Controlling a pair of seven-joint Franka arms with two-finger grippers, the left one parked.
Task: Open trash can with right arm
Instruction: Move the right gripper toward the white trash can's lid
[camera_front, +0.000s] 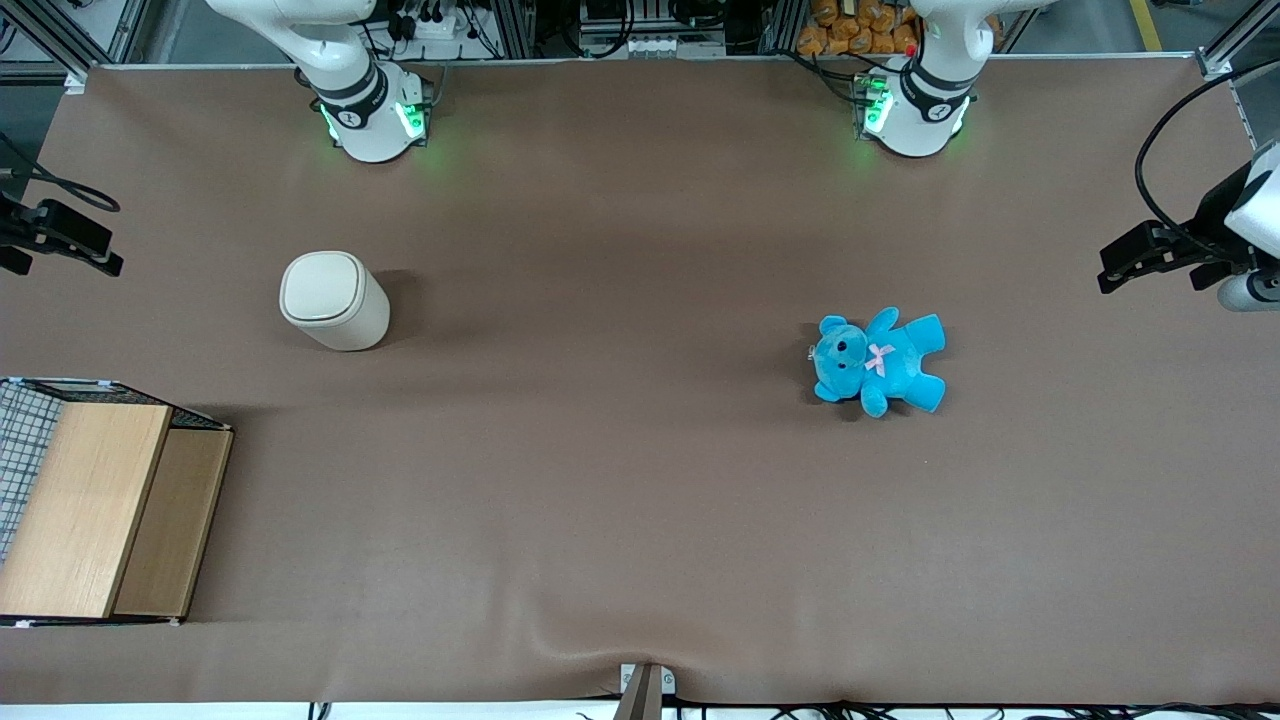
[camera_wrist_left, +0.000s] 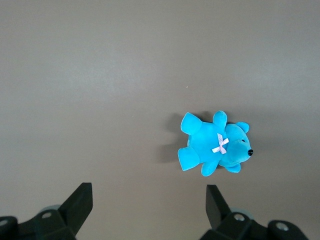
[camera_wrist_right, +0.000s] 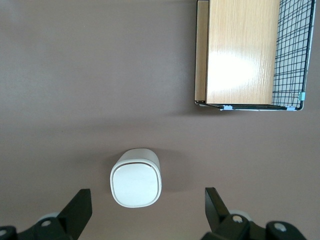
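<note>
The trash can is a small cream-white bin standing upright on the brown table, its flat lid shut. It also shows in the right wrist view, seen from above. My right gripper hangs high at the working arm's end of the table, off to the side of the trash can and not touching it. In the right wrist view the gripper is open and empty, its two black fingers spread wider than the bin far below them.
A wooden box with a wire-mesh side stands at the working arm's end, nearer the front camera than the trash can; it also shows in the right wrist view. A blue teddy lies toward the parked arm's end.
</note>
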